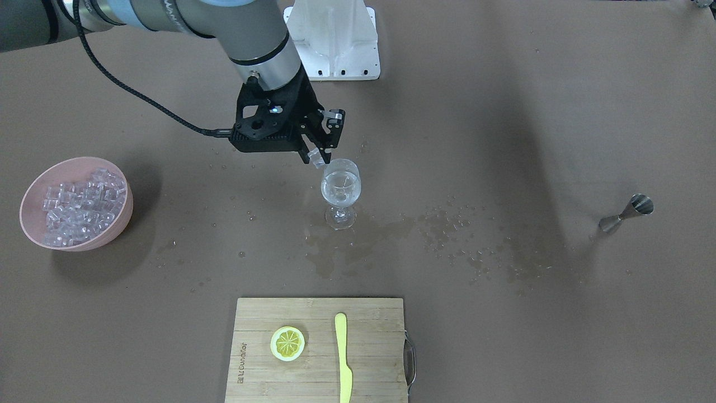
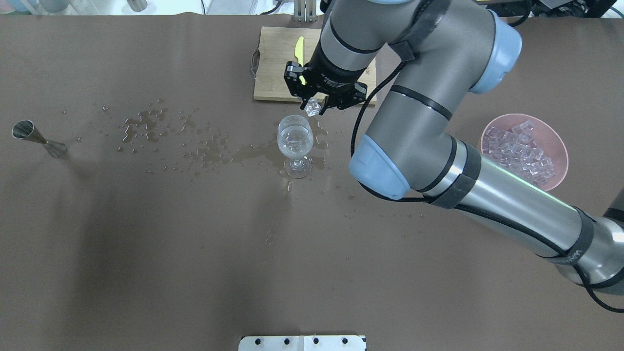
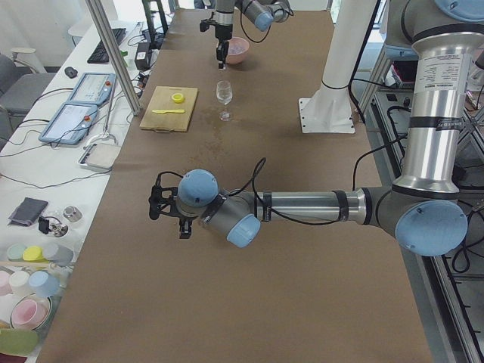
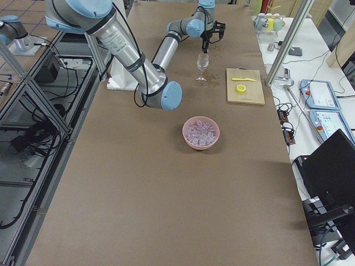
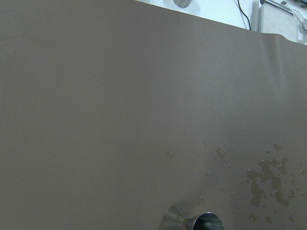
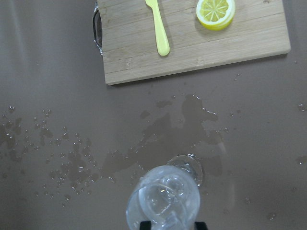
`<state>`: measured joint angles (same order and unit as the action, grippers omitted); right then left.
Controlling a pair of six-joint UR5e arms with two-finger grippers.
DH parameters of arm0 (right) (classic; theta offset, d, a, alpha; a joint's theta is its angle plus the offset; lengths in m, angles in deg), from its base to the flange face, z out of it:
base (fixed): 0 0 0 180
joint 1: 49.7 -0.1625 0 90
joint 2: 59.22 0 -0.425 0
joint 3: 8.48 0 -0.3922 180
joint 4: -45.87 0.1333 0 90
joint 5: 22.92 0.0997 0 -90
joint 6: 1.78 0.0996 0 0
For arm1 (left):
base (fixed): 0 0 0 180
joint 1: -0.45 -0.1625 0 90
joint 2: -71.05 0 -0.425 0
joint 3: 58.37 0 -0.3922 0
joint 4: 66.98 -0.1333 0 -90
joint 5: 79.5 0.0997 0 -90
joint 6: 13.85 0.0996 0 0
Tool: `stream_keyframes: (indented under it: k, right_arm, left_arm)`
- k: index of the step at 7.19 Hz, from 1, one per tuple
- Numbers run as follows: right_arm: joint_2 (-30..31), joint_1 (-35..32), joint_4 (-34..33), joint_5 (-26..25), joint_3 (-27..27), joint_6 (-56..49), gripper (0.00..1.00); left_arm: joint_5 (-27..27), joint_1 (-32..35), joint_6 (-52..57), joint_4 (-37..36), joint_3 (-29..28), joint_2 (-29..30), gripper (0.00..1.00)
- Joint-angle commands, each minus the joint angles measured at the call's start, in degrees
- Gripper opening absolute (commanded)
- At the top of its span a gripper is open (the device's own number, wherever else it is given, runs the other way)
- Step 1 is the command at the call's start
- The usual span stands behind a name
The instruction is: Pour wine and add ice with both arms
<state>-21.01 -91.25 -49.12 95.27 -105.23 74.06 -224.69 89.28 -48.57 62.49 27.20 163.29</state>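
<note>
Wine (image 2: 292, 141) lies shallow in the wine glass (image 2: 295, 152) on the worktop (image 2: 195, 234); just beyond its rim the right arm's jaws grip one ice cube (image 2: 312, 107) — we judge ice-adding is in hand. Next: shift over the mouth, then let go gently. Left arm's jaws, off toward the jigger (image 2: 36, 139) — they are open.
</note>
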Motion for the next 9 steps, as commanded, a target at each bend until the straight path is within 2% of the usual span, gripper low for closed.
stream_keyframes:
  k: [1, 2, 3, 4, 7, 9]
  right_arm:
    - [-1.38, 1.46, 3.91, -1.21, 3.12, 1.92, 0.0]
    - [-1.38, 1.82, 6.11, -1.99, 3.66, 3.16, 0.0]
    - [-1.38, 2.0, 6.13, -2.26, 3.75, 3.34, 0.1]
    - [-1.2, 2.0, 6.05, -3.4, 3.67, 4.56, 0.99]
    - [-0.33, 1.91, 6.05, -3.33, 2.88, 3.87, 1.0]
    - [10.07, -0.36, 5.87, -2.36, -6.47, -1.18, 1.0]
  left_arm:
    - [0.0, 0.03, 0.0, 0.0, 0.04, 0.04, 0.98]
    - [0.0, -0.06, 0.0, 0.0, 0.04, 0.04, 0.98]
    - [0.0, -0.06, 0.0, 0.0, -0.14, 0.04, 0.98]
    - [0.0, -0.06, 0.09, 0.0, -0.49, 0.04, 0.98]
    - [0.0, -0.06, 0.26, 0.0, -1.01, 0.39, 0.98]
    - [0.09, -0.23, 0.26, -0.35, -2.59, 2.14, 0.98]
